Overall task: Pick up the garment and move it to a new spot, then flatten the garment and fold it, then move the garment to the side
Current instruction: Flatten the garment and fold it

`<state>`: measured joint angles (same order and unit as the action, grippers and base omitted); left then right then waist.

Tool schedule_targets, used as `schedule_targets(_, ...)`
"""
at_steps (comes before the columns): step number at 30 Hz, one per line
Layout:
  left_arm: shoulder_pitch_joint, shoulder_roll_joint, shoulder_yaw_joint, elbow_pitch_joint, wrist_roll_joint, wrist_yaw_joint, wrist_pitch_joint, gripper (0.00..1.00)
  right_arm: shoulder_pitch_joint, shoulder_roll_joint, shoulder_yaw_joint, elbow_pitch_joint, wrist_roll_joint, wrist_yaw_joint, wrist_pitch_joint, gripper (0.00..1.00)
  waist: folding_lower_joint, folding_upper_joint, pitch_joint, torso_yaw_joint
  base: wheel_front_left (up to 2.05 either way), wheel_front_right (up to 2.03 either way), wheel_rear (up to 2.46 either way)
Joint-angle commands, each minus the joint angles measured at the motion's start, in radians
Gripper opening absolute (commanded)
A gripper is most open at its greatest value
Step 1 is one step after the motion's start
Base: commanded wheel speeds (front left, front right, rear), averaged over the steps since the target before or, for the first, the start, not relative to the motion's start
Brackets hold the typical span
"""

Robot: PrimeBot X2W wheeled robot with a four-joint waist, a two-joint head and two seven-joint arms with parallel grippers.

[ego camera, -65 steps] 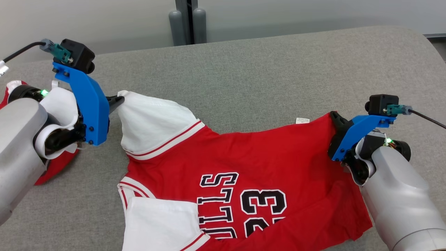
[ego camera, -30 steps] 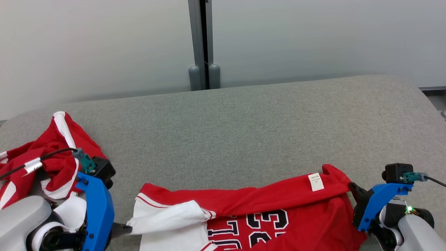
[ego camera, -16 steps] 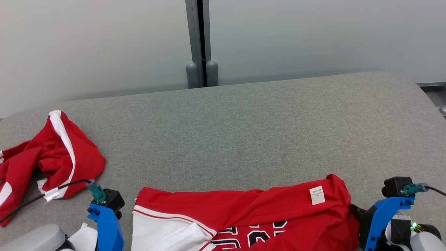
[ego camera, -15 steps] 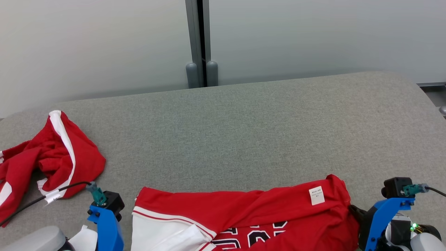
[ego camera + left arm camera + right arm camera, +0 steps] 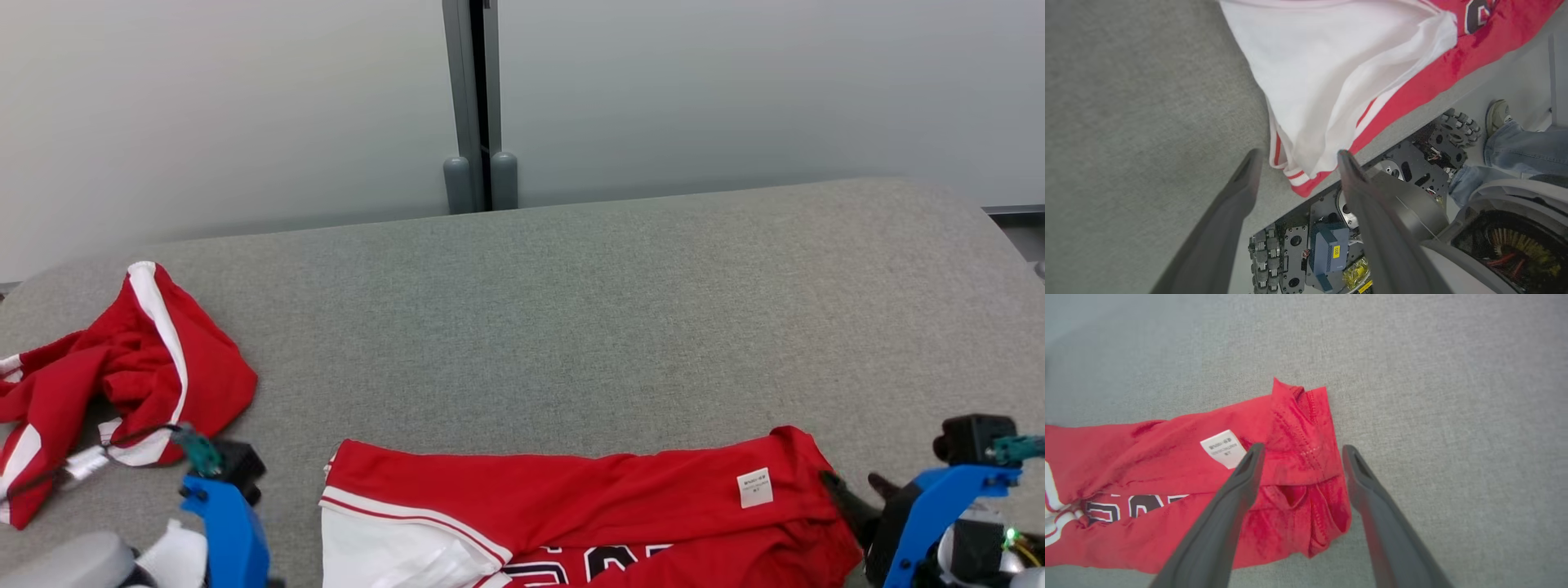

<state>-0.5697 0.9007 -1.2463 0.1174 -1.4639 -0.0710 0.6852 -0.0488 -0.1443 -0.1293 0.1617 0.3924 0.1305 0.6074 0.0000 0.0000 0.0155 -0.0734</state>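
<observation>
Red garment (image 5: pixel 1147 465) with white sleeve, red-white striped trim, black white-outlined numerals; white label (image 5: pixel 1223 448) beside the right gripper's (image 5: pixel 1302 451) dark grey fingers (image 5: pixel 1222 522); grey tabletop (image 5: pixel 1433 396).

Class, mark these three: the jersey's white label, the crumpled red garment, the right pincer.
white label (image 5: pixel 1223 448), right wrist view, label's centre
crumpled red garment (image 5: pixel 204 380), head view, its red right side
right pincer (image 5: pixel 1302 448), right wrist view, midway between its fingertips

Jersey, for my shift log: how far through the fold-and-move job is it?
Done: the jersey lies on the table with one long edge folded over the numbers, label up. In hand: nothing; left gripper and right gripper stand open at its ends. Left: probably more folding, then moving it aside.
</observation>
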Motion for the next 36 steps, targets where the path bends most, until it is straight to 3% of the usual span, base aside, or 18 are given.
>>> schedule_targets(1, -0.005, 0.008, 0.01, -0.002, 0.005, -0.003, -0.011, 1.0, 0.015, 0.0, -0.002, -0.014, 0.01, 0.001, 0.002, 1.0, 0.0, 0.0, -0.001, 0.001, 0.0, 0.0, 0.0)
schedule_targets(7, -0.032, 0.064, 0.143, -0.063, 0.056, 0.022, -0.28, 1.0, -0.006, 0.037, -0.078, -0.217, 0.039, 0.001, -0.073, 1.0, 0.0, 0.0, -0.011, 0.005, 0.0, 0.0, 0.0)
schedule_targets(8, -0.024, 0.068, 0.211, -0.079, 0.083, 0.06, -0.443, 1.0, -0.027, 0.056, -0.098, -0.265, 0.041, 0.001, -0.135, 1.0, 0.0, 0.0, -0.01, 0.007, 0.0, 0.0, 0.0)
schedule_targets(10, 0.004, 0.061, 0.273, -0.087, 0.121, 0.121, -0.624, 1.0, -0.035, 0.067, -0.101, -0.286, 0.028, 0.001, -0.207, 1.0, 0.0, 0.0, -0.011, 0.01, 0.0, 0.0, 0.0)
schedule_targets(11, 0.026, 0.055, 0.291, -0.095, 0.136, 0.147, -0.699, 1.0, -0.035, 0.068, -0.096, -0.284, 0.019, 0.001, -0.241, 1.0, 0.0, 0.0, -0.012, 0.012, 0.0, 0.0, 0.0)
schedule_targets(12, 0.026, 0.055, 0.291, -0.095, 0.136, 0.147, -0.699, 1.0, -0.035, 0.068, -0.096, -0.284, 0.019, 0.001, -0.241, 1.0, 0.0, 0.0, -0.012, 0.012, 0.0, 0.0, 0.0)
schedule_targets(15, 0.081, 0.039, 0.34, -0.118, 0.181, 0.232, -0.886, 1.0, -0.037, 0.061, -0.058, -0.262, -0.003, 0.001, -0.343, 1.0, 0.0, 0.0, -0.014, 0.021, 0.0, 0.0, 0.0)
schedule_targets(19, 0.172, -0.029, 0.439, -0.133, 0.253, 0.343, -0.95, 1.0, -0.025, 0.045, -0.005, -0.215, -0.021, 0.001, -0.475, 1.0, 0.0, 0.0, -0.02, 0.041, 0.0, 0.0, 0.0)
schedule_targets(24, 0.347, -0.198, 0.678, -0.164, 0.535, 0.423, -0.951, 1.0, 0.001, 0.016, 0.041, -0.133, -0.031, 0.001, -0.588, 1.0, 0.0, 0.0, -0.026, 0.065, 0.0, 0.0, 0.0)
schedule_targets(29, 0.517, -0.359, 0.824, -0.154, 0.747, 0.375, -0.951, 1.0, 0.031, 0.008, 0.052, -0.03, -0.025, 0.001, -0.652, 1.0, 0.0, 0.0, -0.033, 0.076, 0.0, 0.0, 0.0)
schedule_targets(36, 0.637, -0.53, 0.98, -0.097, 0.865, 0.262, -0.951, 1.0, 0.071, 0.0, 0.055, 0.085, -0.034, 0.001, -0.657, 1.0, 0.0, 0.0, -0.035, 0.076, 0.0, 0.0, 0.0)
